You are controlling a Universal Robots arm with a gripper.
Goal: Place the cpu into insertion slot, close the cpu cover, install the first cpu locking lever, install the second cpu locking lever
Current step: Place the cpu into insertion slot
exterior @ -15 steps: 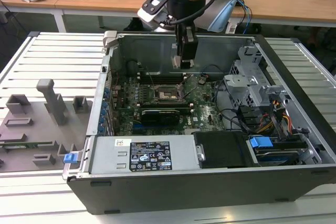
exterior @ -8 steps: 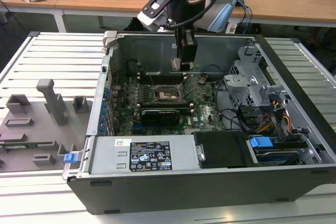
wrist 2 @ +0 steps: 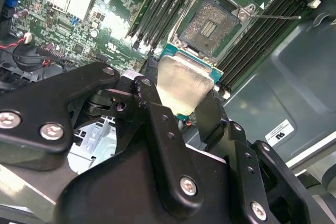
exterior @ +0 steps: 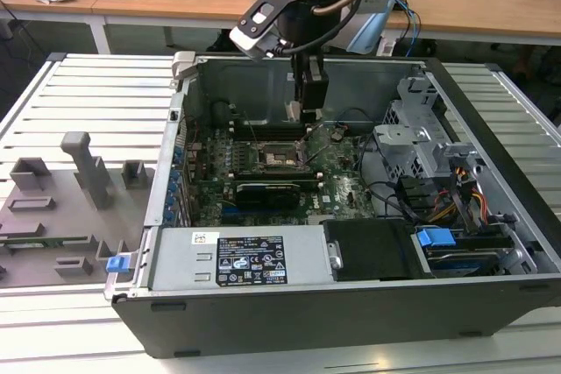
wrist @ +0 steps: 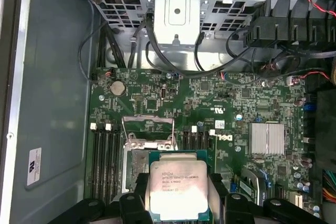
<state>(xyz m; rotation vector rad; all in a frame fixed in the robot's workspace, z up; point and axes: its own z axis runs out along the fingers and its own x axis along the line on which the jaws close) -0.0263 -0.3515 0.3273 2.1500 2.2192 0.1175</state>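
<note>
The silver, green-edged cpu [wrist: 178,190] is pinched by the fingers of the gripper [exterior: 303,113] at one o'clock of the slot [exterior: 279,157] in the exterior view; its print is shown in the first wrist view.

From my console, the cpu [wrist: 178,190] shows a smooth silver-grey metal lid that glares under the light, pinched by the gripper [wrist 2: 181,103] between matt black fingers [wrist 2: 152,109] set with bright steel screws. The motherboard [wrist: 157,98] looks glossy green, its insertion slot [wrist 2: 210,22] dull grey inside a shiny metal rim, the cpu cover [wrist: 149,142] bare silvery metal. In the exterior view the case [exterior: 491,172] is matt grey sheet metal, and at its nine o'clock the table [exterior: 88,94] is pale ribbed metal.
</note>
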